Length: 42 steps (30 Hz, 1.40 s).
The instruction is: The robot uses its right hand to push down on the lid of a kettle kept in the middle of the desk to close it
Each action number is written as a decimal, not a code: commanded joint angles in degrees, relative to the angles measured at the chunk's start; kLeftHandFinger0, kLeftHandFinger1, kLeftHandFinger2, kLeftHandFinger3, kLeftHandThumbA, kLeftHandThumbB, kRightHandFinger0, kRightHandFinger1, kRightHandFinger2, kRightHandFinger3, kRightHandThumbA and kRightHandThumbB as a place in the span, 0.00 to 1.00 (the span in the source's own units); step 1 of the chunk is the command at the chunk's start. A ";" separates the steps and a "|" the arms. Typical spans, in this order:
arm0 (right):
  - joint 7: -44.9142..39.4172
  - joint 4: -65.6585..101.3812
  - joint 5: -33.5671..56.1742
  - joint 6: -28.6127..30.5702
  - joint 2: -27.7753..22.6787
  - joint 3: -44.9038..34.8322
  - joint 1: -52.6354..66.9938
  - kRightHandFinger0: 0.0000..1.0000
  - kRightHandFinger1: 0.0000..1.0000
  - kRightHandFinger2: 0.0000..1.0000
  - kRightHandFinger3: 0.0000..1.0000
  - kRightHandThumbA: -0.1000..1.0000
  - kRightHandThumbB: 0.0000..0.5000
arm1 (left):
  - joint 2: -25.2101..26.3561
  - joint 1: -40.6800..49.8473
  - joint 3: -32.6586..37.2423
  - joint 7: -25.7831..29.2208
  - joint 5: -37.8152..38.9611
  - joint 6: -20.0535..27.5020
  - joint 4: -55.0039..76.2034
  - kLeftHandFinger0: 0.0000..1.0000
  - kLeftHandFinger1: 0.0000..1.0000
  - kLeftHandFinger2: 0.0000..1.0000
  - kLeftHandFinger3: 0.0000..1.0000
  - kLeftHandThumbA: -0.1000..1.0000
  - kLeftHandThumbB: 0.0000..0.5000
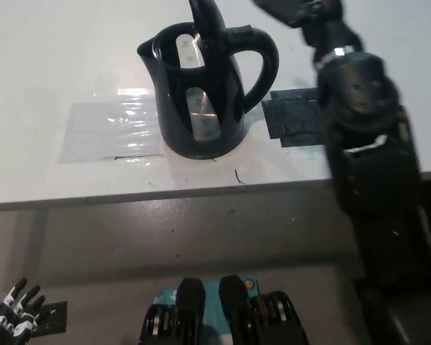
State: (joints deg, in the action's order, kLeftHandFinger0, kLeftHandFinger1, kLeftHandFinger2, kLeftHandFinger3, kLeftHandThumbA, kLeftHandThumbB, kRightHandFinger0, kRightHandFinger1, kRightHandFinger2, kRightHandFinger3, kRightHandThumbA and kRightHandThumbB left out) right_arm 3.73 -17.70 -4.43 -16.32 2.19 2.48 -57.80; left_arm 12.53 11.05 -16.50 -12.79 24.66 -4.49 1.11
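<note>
The white left hand sits way down at the lower left, below the desk edge, fingers spread and holding nothing. It's just parked there, well out of the action.

Moving right, there's a shiny clear patch stuck flat on the white desk, and right beside it stands the black kettle, roughly mid-desk, upright, spout to the left and handle to the right. Its lid is flipped up, sticking nearly straight up from the hinge by the handle and running out the top of the view, so the kettle is clearly open.

Right of the kettle is a dark taped square, partly covered by the black right arm, which reaches up across the desk edge. The right hand is at the very top, up and to the right of the lid, near it but not touching. It's cropped by the edge, so I can't tell whether the fingers are spread or curled.

My guess: that hand is far nearer, and the lid lies to its left, so it needs to come across leftward and then press down.
</note>
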 commanded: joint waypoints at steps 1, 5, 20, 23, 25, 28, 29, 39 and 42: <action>5.35 -11.10 -3.41 9.45 2.31 1.08 -9.07 0.92 0.98 1.00 1.00 0.55 0.30 | 0.95 0.55 0.03 -1.48 1.17 0.52 1.74 1.00 1.00 1.00 1.00 0.33 0.58; 7.01 -18.96 -3.51 11.54 4.56 1.30 -12.55 0.94 0.99 1.00 1.00 0.54 0.29 | 0.60 1.58 0.20 -1.53 1.03 0.40 2.26 1.00 1.00 1.00 1.00 0.32 0.58; 8.71 -34.24 -1.44 15.22 7.48 -0.20 -19.82 0.93 1.00 1.00 1.00 0.51 0.27 | 0.83 2.08 1.05 -2.18 1.17 0.07 2.64 1.00 1.00 1.00 1.00 0.32 0.56; 8.89 -36.73 -1.19 16.48 7.29 -0.52 -21.45 0.83 0.91 0.99 1.00 0.51 0.26 | 1.19 1.48 1.04 -1.81 0.70 -0.10 2.64 1.00 1.00 1.00 1.00 0.33 0.54; 8.73 -38.10 -1.04 17.88 7.22 -0.63 -21.57 0.74 0.81 0.92 1.00 0.51 0.25 | 0.86 1.28 1.06 -1.71 0.95 -0.14 2.71 1.00 1.00 1.00 1.00 0.33 0.55; 9.66 -39.87 -1.50 19.72 7.72 -0.38 -20.43 0.85 0.94 1.00 1.00 0.52 0.26 | 0.35 1.31 1.18 -1.56 0.85 0.19 2.55 1.00 1.00 1.00 1.00 0.32 0.55; 9.80 -40.30 -1.39 20.08 7.95 -0.43 -19.90 0.88 0.94 1.00 1.00 0.52 0.25 | 0.31 1.31 1.18 -1.56 0.84 0.24 2.47 1.00 1.00 1.00 1.00 0.32 0.54; 12.16 -50.35 0.17 28.08 12.83 -2.29 -13.45 0.89 0.93 1.00 1.00 0.46 0.21 | -0.42 2.06 1.24 -1.89 1.42 0.65 2.33 1.00 1.00 1.00 1.00 0.32 0.56; 13.01 -52.41 -0.89 28.84 13.11 -1.42 -13.40 1.00 1.00 1.00 1.00 0.49 0.20 | -0.37 1.69 1.10 -1.70 1.58 0.21 2.34 1.00 1.00 1.00 1.00 0.30 0.51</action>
State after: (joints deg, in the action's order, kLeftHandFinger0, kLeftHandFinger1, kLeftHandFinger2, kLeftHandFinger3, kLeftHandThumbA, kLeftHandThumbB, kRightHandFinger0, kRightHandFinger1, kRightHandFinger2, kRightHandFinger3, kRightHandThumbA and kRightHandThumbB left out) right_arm 15.55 -66.53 -5.61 10.03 12.80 0.68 -72.10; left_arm 11.77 12.39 -15.51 -13.28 24.88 -4.71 2.07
